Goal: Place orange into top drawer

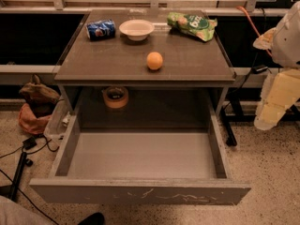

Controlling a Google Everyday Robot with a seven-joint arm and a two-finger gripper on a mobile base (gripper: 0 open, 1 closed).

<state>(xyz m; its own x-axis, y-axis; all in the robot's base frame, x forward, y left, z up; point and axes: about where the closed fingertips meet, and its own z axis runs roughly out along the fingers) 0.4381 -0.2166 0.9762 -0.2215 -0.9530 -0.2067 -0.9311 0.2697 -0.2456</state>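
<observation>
Shows a grey cabinet (117,62) from above and in front, under dim, warm light. Has the top drawer (140,156) pulled wide open toward the bottom of the frame, with a grey floor and a scratched front panel along the lower edge.

Carries the orange (154,60) on the cabinet top, just above the centre of the frame, near the front edge and touching nothing else. Holds further back a blue can (101,29) on its side at upper left, a white bowl (136,29) just beside it, and a green snack bag (192,25) at upper right, all apart from the orange. Tucks a tan tape roll (116,97) into the shadowed recess under the top, inside the drawer at its back left.

Places the gripper (268,116) at the right edge of the frame, at the low end of a pale arm, off to the side of the cabinet and well apart from the orange. Cannot tell whether the jaws stand open or closed.

Judging progress: drawer already open, fruit not yet grasped, lifted or lowered in. Leaves nearly everything to do: reaching across, taking the orange, bringing it forward and releasing it inside the drawer.
</observation>
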